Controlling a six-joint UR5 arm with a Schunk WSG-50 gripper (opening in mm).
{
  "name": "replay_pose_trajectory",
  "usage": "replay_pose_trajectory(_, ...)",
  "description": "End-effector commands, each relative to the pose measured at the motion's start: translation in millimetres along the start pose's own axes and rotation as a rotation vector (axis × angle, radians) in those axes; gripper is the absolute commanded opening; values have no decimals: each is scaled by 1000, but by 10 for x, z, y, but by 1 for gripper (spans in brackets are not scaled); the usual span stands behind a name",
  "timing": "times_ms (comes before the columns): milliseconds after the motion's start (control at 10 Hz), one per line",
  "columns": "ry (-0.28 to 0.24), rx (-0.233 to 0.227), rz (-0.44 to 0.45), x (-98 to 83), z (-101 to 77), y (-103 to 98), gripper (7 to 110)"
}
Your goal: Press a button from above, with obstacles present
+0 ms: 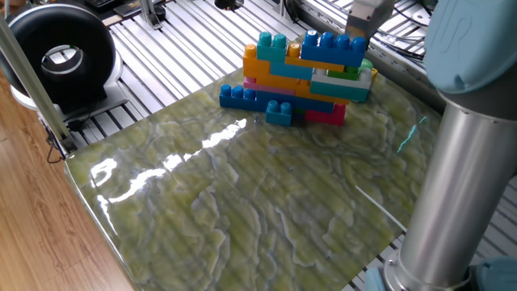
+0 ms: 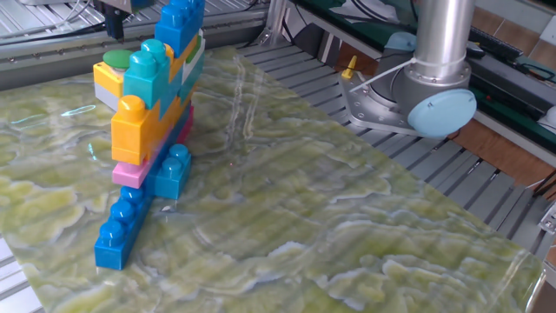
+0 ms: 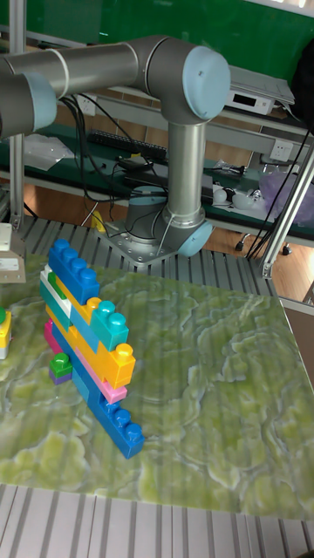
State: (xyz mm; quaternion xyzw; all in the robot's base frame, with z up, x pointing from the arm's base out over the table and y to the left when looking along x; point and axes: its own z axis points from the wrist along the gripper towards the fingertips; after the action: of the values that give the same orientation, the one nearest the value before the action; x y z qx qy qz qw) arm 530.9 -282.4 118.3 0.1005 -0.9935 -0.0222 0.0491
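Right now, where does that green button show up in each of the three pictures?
One fixed view: only a green sliver behind the brick pile's right end, near the top.
The other fixed view: the green button sits at upper left, beside the pile's top.
Tall fixed view: a green edge shows off to the pile's left.
Shared landmark: the long blue brick at the bottom.

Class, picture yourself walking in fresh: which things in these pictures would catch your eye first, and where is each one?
First, the bright pile of toy bricks standing at the far edge of the green marbled table. Next, the grey robot arm rising behind it, and a green button standing a little way behind the pile.
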Motion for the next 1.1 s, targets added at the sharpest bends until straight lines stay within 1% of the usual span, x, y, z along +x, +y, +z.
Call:
replay_pose_trajectory(0, -50, 20, -8, -198, -150, 81, 7)
replay_pose_trajectory(100, -64, 39, -21, -262, -146, 13, 7)
replay_pose_trajectory(200, -80, 66, -31, -331, -160, -109, 7)
replay_pose_trajectory(300, -96, 67, -43, -397, -190, -176, 7)
replay_pose_trajectory(400, -117, 61, -50, -478, -218, -180, 7)
replay_pose_trajectory(500, -146, 65, -50, -569, -224, -195, 7)
replay_pose_trajectory(600, -170, 28, -55, -629, -233, -112, 7)
replay_pose_trajectory(800, -198, 29, -45, -762, -229, -117, 7)
replay_pose_trajectory(900, -218, 31, -38, -811, -267, -110, 7)
replay_pose_trajectory(1000, -226, 18, -30, -829, -328, -66, 7)
